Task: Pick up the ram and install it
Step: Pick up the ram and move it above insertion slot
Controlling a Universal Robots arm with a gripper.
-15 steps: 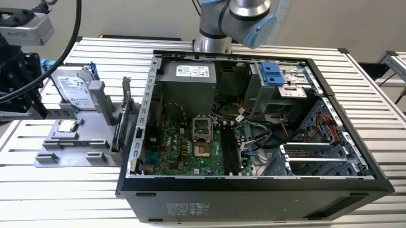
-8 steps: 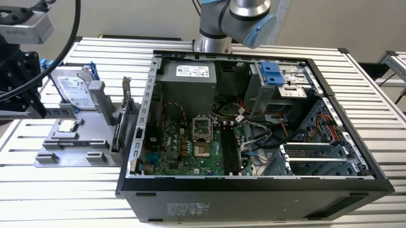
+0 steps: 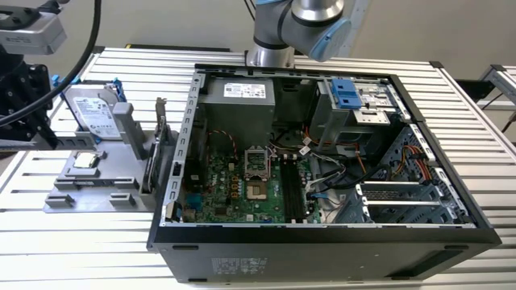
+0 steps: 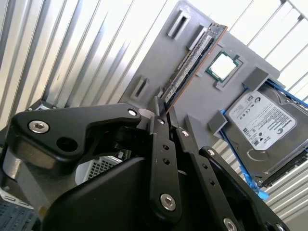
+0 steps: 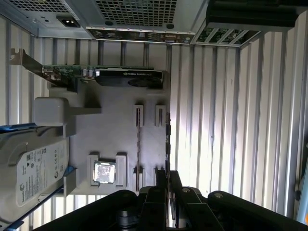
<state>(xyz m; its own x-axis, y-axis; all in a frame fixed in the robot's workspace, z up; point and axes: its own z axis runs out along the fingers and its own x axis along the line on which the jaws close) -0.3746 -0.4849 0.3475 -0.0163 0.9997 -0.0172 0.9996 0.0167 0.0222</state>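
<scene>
The ram [image 4: 192, 60] is a thin dark green stick seen edge-on, and my gripper [image 4: 164, 111] is shut on one end of it. The stick reaches out from the black fingertips over the grey holder tray [image 4: 202, 101]. In the first wrist view the ram [image 5: 167, 139] hangs along the edge of the tray [image 5: 115, 139], beside a narrow slot, with my gripper [image 5: 167, 175] closed on its near end. The open computer case [image 3: 322, 232] lies on the table, and its dark memory slots [image 3: 292, 190] run beside the processor socket.
On the holder tray [image 3: 89, 187] sit a silver hard drive [image 3: 89, 112], a processor chip [image 3: 84, 160] and a card with a metal bracket [image 5: 110, 76]. The ribbed metal table [image 3: 72, 241] surrounds the case. Cables and drive cages crowd the case at the exterior view's right.
</scene>
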